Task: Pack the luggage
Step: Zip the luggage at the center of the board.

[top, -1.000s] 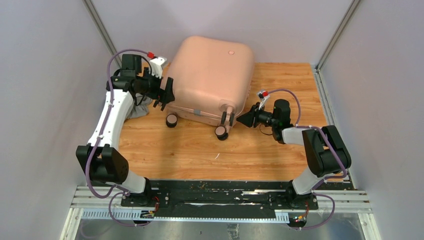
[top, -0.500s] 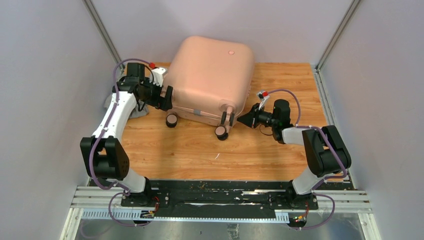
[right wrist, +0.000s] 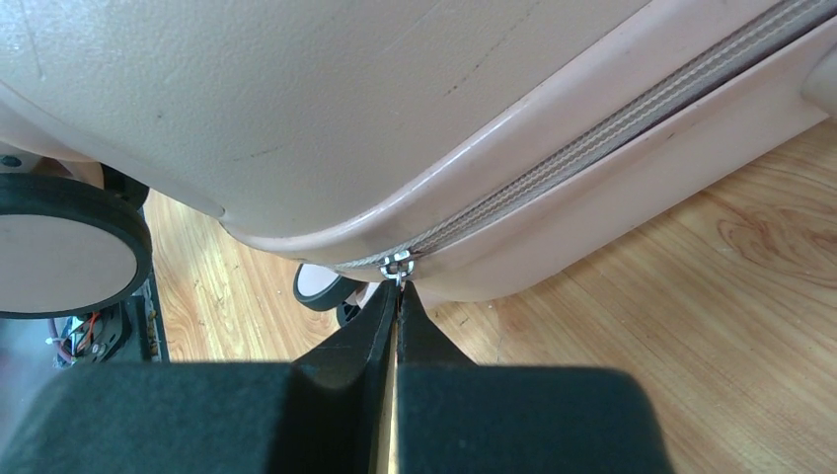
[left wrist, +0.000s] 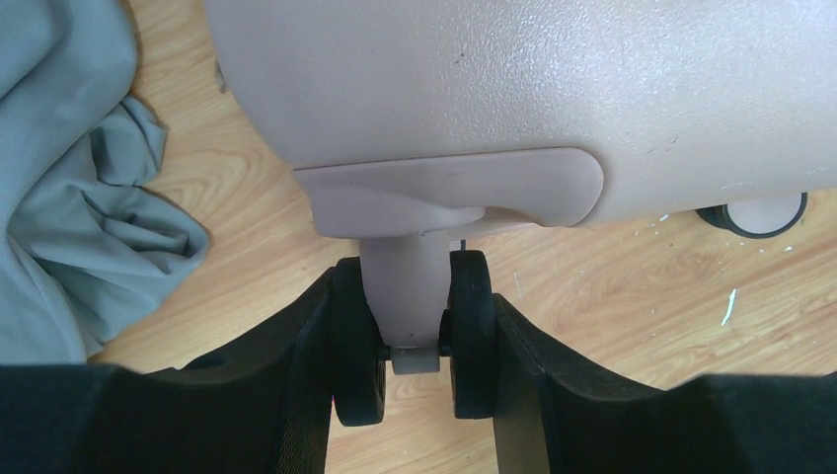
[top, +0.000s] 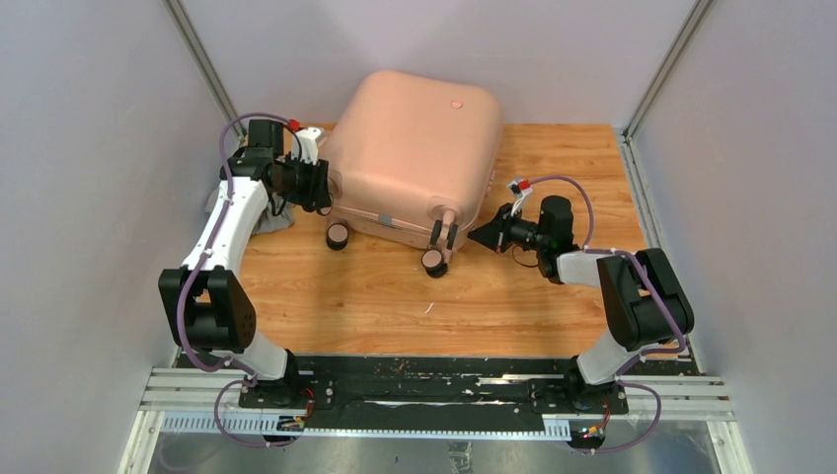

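The pale pink luggage [top: 415,148] lies closed on the wooden table, its black wheels toward me. My left gripper [top: 318,188] is at its left corner. In the left wrist view the left gripper [left wrist: 413,296] is shut on a twin caster wheel [left wrist: 469,336], one finger pressed against each outer side. My right gripper [top: 474,235] is at the luggage's near right corner. In the right wrist view the right gripper [right wrist: 400,291] is shut on the metal zipper pull [right wrist: 397,265] at the end of the zipper [right wrist: 592,128].
A grey cloth [top: 271,219] lies crumpled on the table left of the luggage, beside my left arm; the grey cloth [left wrist: 69,178] fills the left edge of the left wrist view. Three more wheels [top: 338,236] [top: 434,260] stick out at the near side. Grey walls enclose the table.
My left gripper moved down at the luggage's left corner and closed from wide open onto the caster wheel. My right gripper pinched fully shut on the zipper pull. The luggage shifted slightly.
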Robot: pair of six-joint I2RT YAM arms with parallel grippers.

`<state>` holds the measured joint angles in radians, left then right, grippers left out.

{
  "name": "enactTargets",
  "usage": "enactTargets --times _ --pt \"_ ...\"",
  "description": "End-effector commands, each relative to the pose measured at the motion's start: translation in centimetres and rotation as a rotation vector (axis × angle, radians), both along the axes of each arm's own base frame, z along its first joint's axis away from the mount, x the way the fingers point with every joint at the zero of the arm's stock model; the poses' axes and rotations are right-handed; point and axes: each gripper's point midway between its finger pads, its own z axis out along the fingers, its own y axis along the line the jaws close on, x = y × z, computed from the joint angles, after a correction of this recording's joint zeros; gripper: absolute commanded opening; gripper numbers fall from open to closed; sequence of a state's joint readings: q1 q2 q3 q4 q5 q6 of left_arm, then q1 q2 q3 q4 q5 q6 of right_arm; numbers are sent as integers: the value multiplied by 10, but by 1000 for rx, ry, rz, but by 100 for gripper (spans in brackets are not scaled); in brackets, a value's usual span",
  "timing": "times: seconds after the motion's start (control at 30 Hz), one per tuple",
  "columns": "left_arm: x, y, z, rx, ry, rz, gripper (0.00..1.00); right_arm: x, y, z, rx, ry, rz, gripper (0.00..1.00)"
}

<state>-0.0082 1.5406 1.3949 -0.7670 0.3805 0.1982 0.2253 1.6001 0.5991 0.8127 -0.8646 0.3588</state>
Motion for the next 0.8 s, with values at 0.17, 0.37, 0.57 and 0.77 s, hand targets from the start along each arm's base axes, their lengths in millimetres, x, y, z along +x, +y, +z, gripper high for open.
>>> enactTargets --times 0.17,0.37,0.57,0.77 --pt "6 -13 86 -69 -200 -13 0 -9 5 34 12 -108 8 0" --pt "4 -21 97 -100 -213 -16 0 -22 11 29 -25 -99 36 0" --pt "4 -22 100 -107 -219 -11 0 -32 17 28 -62 -105 52 0" --pt "2 -29 104 -166 -214 -2 0 -51 30 36 -87 -171 59 0"
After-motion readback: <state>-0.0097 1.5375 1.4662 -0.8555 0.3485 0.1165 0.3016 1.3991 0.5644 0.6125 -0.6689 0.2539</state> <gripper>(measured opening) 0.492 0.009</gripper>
